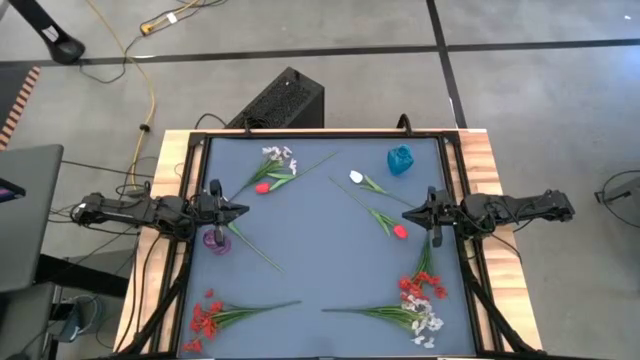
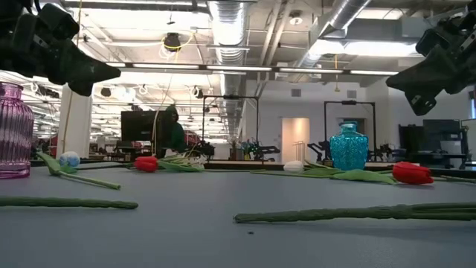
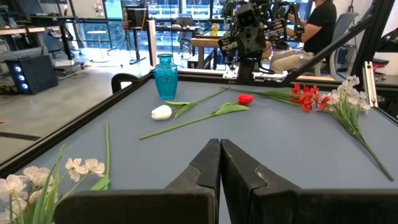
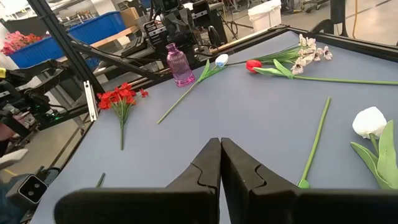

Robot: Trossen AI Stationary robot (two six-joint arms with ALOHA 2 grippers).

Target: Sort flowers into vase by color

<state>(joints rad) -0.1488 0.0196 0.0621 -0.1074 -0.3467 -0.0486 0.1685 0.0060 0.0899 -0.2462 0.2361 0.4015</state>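
Flowers lie scattered flat on the blue-grey table (image 1: 310,260). These include a red tulip (image 1: 262,187) beside white blossoms (image 1: 278,155), a white tulip (image 1: 356,177), a second red tulip (image 1: 399,231), red blossoms (image 1: 205,318), and a red bunch touching a white bunch (image 1: 422,305). A purple vase (image 1: 216,238) stands at the left and a blue vase (image 1: 400,159) at the far right. My left gripper (image 3: 220,146) hovers shut at the left edge above the purple vase. My right gripper (image 4: 220,144) hovers shut at the right edge.
A long-stemmed flower (image 1: 255,248) lies by the purple vase, its pale bud (image 4: 221,60) close to the vase's foot. A raised black frame (image 1: 320,134) rims the table. A black box (image 1: 285,98) sits on the floor beyond the far edge. People sit in the room behind.
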